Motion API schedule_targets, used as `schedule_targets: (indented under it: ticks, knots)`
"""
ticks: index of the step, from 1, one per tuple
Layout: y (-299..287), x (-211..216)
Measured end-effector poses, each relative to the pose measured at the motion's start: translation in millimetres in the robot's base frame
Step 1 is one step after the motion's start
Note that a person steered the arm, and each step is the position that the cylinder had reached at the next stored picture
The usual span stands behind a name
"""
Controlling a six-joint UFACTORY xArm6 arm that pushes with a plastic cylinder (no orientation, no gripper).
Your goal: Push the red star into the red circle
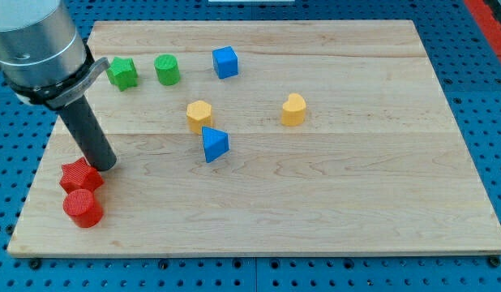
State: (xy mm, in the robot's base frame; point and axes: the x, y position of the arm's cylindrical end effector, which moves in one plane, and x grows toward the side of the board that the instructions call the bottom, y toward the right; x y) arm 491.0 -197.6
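The red star [79,175] lies near the board's left edge at the view's lower left. The red circle [83,208] sits just below it, touching or almost touching it. My tip [105,165] rests on the board right beside the star's upper right side, touching it or very close. The dark rod rises up and left from there into the grey arm body.
A green star [122,72], a green cylinder [167,69] and a blue cube [224,62] stand along the view's top. A yellow hexagon [199,114], a blue triangle [214,144] and a yellow heart-like block [293,109] are mid-board. The wooden board [356,203] lies on a blue perforated table.
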Motion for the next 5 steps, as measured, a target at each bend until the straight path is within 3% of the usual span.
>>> schedule_targets:
  ticks: [1, 5]
  knots:
    - [29.8, -38.0]
    - [54.7, -60.5]
